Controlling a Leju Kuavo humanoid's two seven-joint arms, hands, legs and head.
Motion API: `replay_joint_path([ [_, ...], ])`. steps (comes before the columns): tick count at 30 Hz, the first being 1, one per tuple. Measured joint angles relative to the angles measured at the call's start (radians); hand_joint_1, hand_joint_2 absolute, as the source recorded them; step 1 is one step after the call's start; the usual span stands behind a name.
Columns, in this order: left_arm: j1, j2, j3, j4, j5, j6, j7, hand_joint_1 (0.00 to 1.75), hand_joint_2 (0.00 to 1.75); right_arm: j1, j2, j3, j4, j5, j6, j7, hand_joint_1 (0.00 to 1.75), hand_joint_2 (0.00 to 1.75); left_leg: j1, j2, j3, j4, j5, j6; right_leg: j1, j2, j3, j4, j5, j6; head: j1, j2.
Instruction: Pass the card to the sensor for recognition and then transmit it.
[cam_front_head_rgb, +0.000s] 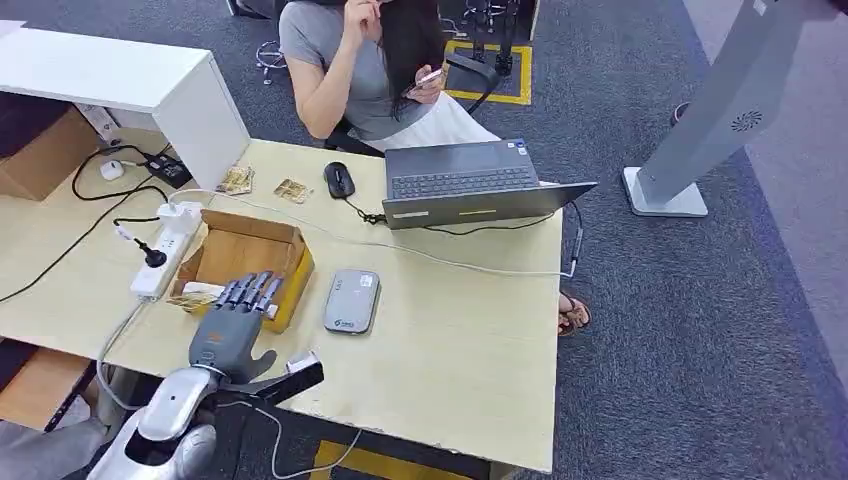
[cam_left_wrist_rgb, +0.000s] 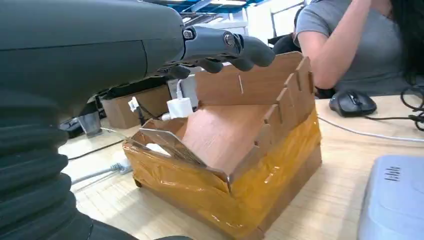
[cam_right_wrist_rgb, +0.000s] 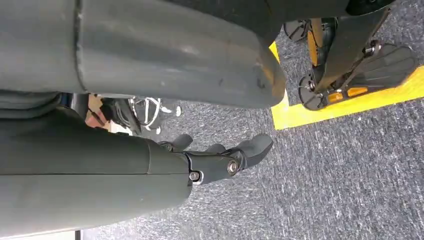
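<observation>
One cardboard box (cam_front_head_rgb: 247, 254) on the desk holds cards (cam_left_wrist_rgb: 167, 142); left hand (cam_front_head_rgb: 238, 318) hovers over it, fingers spread, empty; grey sensor (cam_front_head_rgb: 352, 300) just beside the box, power strip (cam_front_head_rgb: 167, 248) opposite

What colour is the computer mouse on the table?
Black. The mouse shows best in the head view, beside the laptop.

Left hand (cam_front_head_rgb: 238, 320) covers the near rim of the cardboard box (cam_front_head_rgb: 243, 250); whether it touches the box can't be told. Box contents unclear, a pale item near its corner too small to identify. Person (cam_front_head_rgb: 375, 60) cut off at top edge. Right hand's (cam_right_wrist_rgb: 220, 160) fingertips partly hidden behind nearest finger.
</observation>
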Motion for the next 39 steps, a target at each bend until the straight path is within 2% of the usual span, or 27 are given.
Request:
replay_joint_path([
  [12, -0.003, 0.002, 0.042, 0.003, 0.007, -0.016, 0.009, 0.0, 1.75, 0.0, -0.003, 0.0, 0.0, 0.016, 0.008, 0.009, 0.0, 0.0, 0.0, 0.0, 0.0, 0.0, 0.0, 0.0, 0.0, 0.0, 0.0, 0.0, 0.0, 0.0, 0.0, 0.0],
  [20, -0.032, 0.002, 0.098, 0.034, 0.018, -0.023, 0.02, 0.0, 1.75, 0.0, -0.003, 0.0, 0.0, 0.032, 0.01, 0.011, 0.0, 0.0, 0.0, 0.0, 0.0, 0.0, 0.0, 0.0, 0.0, 0.0, 0.0, 0.0, 0.0, 0.0, 0.0, 0.0],
  [39, -0.059, 0.002, 0.141, 0.081, 0.031, -0.047, 0.04, 0.0, 1.75, -0.001, -0.005, 0.0, 0.0, 0.051, 0.021, 0.017, 0.0, 0.0, 0.0, 0.0, 0.0, 0.0, 0.0, 0.0, 0.0, 0.0, 0.0, 0.0, 0.0, 0.0, 0.0, 0.0],
])
